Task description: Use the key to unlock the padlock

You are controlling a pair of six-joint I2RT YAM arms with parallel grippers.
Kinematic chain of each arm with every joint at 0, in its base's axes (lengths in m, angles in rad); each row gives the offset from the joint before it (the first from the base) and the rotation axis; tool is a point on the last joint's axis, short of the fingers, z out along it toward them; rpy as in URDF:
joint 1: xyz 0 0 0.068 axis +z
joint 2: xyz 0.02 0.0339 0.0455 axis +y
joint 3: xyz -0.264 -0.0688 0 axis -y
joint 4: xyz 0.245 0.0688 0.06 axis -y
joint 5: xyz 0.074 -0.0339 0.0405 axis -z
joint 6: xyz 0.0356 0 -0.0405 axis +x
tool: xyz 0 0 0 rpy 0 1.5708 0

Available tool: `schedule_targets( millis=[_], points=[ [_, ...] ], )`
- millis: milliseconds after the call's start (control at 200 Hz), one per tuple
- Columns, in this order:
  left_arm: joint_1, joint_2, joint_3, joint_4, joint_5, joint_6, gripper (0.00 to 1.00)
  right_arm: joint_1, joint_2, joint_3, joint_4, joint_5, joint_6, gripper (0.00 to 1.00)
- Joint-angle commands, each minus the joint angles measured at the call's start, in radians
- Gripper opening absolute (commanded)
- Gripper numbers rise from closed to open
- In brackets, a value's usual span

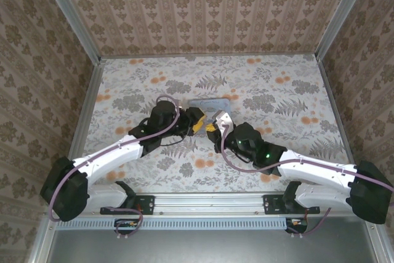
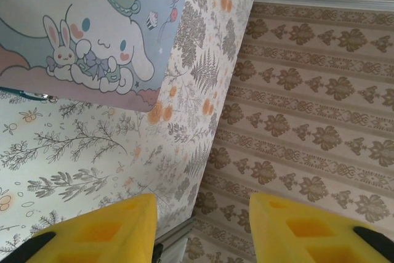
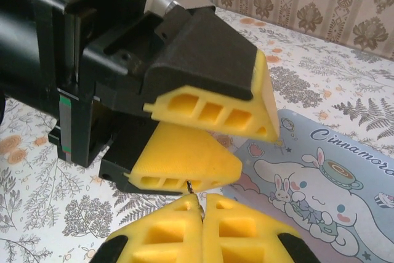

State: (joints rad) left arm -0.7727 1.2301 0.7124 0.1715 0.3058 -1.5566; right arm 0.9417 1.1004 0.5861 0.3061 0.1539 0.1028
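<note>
My right gripper [image 3: 202, 198] is shut, and a thin metal key [image 3: 190, 187] pokes up from between its yellow fingertips. The key's tip is right under the lower finger of my left gripper [image 3: 255, 149], which stands open directly in front with nothing between its fingers. In the top view the left gripper [image 1: 198, 126] and right gripper [image 1: 217, 126] meet tip to tip mid-table. In the left wrist view the left gripper [image 2: 203, 204] is open on empty air. A thin dark teal and metal piece [image 2: 28, 95] lies at the tin's edge; I cannot tell whether it is the padlock.
A pale blue cartoon-printed tin [image 1: 212, 101] lies flat on the flowered table just beyond both grippers, also seen as the tin [image 3: 332, 180] and the tin [image 2: 86, 29]. Patterned walls close in the table on three sides.
</note>
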Motion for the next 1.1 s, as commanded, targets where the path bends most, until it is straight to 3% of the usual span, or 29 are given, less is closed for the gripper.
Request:
schedule_targets(
  millis=[0, 640, 775, 805, 855, 895, 985, 1090],
  points=[
    [-0.014, 0.016, 0.031, 0.029, -0.011, -0.019, 0.40, 0.010, 0.014, 0.037, 0.020, 0.032, -0.023, 0.00],
    [-0.027, 0.029, 0.035, 0.037, -0.011, -0.022, 0.00, 0.027, 0.056, 0.063, 0.008, 0.075, -0.064, 0.00],
    [-0.027, 0.034, 0.039, 0.038, -0.011, -0.002, 0.00, 0.029, 0.070, 0.076, 0.002, 0.080, -0.059, 0.00],
    [-0.027, 0.034, 0.037, 0.044, -0.013, 0.011, 0.00, 0.028, 0.066, 0.078, -0.003, 0.084, -0.050, 0.12],
    [-0.018, 0.034, 0.036, 0.046, -0.018, 0.049, 0.00, 0.023, 0.047, 0.079, -0.028, 0.091, -0.022, 0.41],
    [-0.007, 0.031, 0.035, 0.042, -0.022, 0.087, 0.00, 0.005, 0.015, 0.070, -0.046, 0.071, 0.018, 0.54],
    [0.031, 0.030, 0.036, 0.034, -0.024, 0.210, 0.00, -0.071, -0.087, 0.024, -0.073, -0.025, 0.153, 0.66],
    [0.074, 0.031, 0.037, 0.048, -0.023, 0.374, 0.00, -0.163, -0.198, -0.031, -0.094, -0.120, 0.321, 0.68]
  ],
)
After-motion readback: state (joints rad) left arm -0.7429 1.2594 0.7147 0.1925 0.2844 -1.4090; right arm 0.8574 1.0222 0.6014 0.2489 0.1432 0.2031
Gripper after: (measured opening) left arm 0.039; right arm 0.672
